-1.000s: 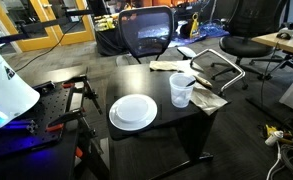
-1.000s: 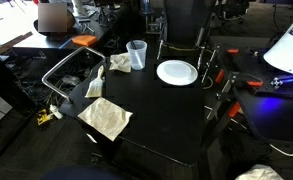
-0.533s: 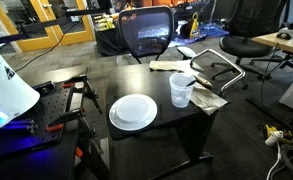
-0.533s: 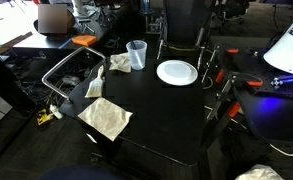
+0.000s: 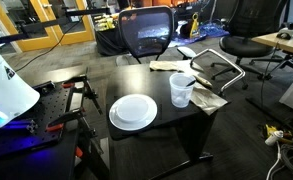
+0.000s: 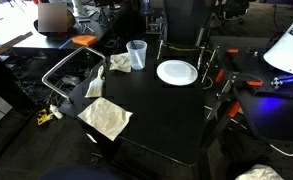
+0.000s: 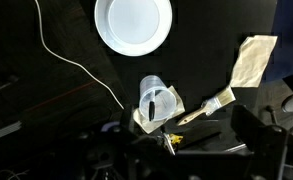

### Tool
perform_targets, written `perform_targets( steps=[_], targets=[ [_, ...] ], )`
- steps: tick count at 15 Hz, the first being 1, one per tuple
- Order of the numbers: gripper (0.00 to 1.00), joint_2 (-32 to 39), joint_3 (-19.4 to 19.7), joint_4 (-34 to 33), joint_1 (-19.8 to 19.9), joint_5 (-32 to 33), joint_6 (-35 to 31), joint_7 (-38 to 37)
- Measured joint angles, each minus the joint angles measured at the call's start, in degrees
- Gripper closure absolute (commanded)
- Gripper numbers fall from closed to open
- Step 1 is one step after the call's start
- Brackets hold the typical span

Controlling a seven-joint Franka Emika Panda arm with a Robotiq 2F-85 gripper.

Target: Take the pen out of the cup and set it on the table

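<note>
**Pen in cup, arm well back: risks before the grasp**

The pen (image 7: 149, 107) stands inside the clear plastic cup (image 5: 182, 91) on the black table (image 6: 161, 125), near one edge. The white plate (image 5: 133, 111) is just beside the cup, and crumpled paper (image 5: 208, 100) lies against its other side.

Pen axis: near upright and leaning, lower end at the cup floor, upper end by the rim. It leans away from the plate, toward the paper.

Gripper (image 7: 186, 148): only dark blurred shapes along the bottom of the wrist view, but the jaws stand fully open.

Risks, as judged:
- The cup looks light, so a slanted pull could tip or drag it.
- Fingers may catch the rim instead of the slim pen.
- The paper crowds one approach side.
</note>
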State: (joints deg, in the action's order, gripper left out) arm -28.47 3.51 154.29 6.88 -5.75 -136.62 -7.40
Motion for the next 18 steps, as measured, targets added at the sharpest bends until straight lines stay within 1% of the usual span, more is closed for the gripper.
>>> perform_targets(
  steps=[4,6,14,18],
  targets=[
    [0.00,2.96,-5.72,2.55,0.33,1.43,-9.41,-11.31],
    [0.00,3.93,-7.28,3.09,0.62,2.20,-10.61,-14.98],
    [0.00,4.35,-7.48,3.10,0.86,2.24,-10.91,-15.53],
    [0.00,7.80,-9.10,3.10,0.92,3.69,-15.67,-16.77]
  ],
)
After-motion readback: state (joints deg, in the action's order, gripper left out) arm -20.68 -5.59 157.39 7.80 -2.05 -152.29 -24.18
